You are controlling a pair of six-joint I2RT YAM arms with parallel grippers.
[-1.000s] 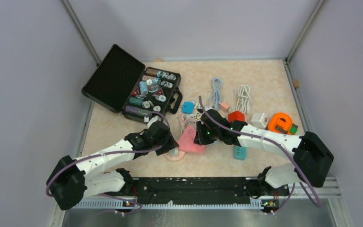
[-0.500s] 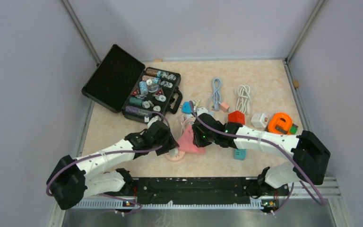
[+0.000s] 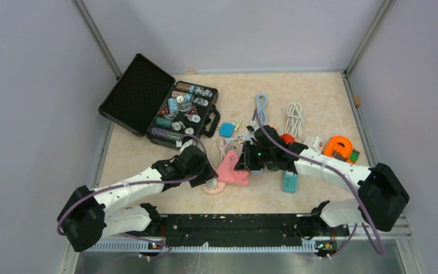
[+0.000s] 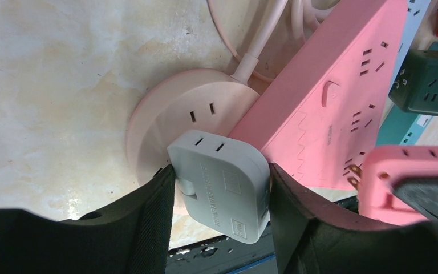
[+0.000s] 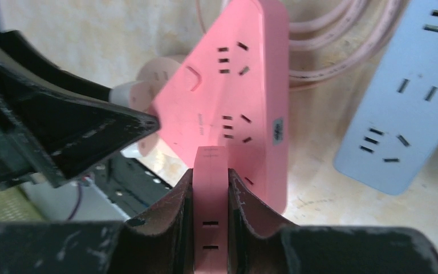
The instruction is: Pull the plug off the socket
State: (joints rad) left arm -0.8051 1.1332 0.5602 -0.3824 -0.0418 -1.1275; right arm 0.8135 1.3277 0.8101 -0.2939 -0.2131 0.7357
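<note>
My left gripper point(image 4: 221, 171) is shut on a grey plug point(image 4: 222, 188) that sits on the round pink socket point(image 4: 177, 114). In the top view the left gripper point(image 3: 205, 173) is at the table's front centre. My right gripper point(image 5: 211, 177) is shut on a pink plug point(image 5: 211, 171), held edge-on above the pink triangular power strip point(image 5: 245, 85). In the left wrist view the pink plug point(image 4: 405, 165) shows bare prongs clear of the strip point(image 4: 331, 103). In the top view the right gripper point(image 3: 244, 162) hovers over the strip point(image 3: 231, 172).
A light blue power strip point(image 5: 405, 114) lies right of the pink one. An open black case point(image 3: 148, 103) stands at back left. Cables point(image 3: 293, 117), a red cube point(image 3: 286, 138), a white cube point(image 3: 312, 144), an orange tape measure point(image 3: 340, 148) and a teal adapter point(image 3: 289, 182) lie to the right.
The right arm swung left, then back to the right with the pink plug. The pink strip shifted slightly. The left arm has held still.
</note>
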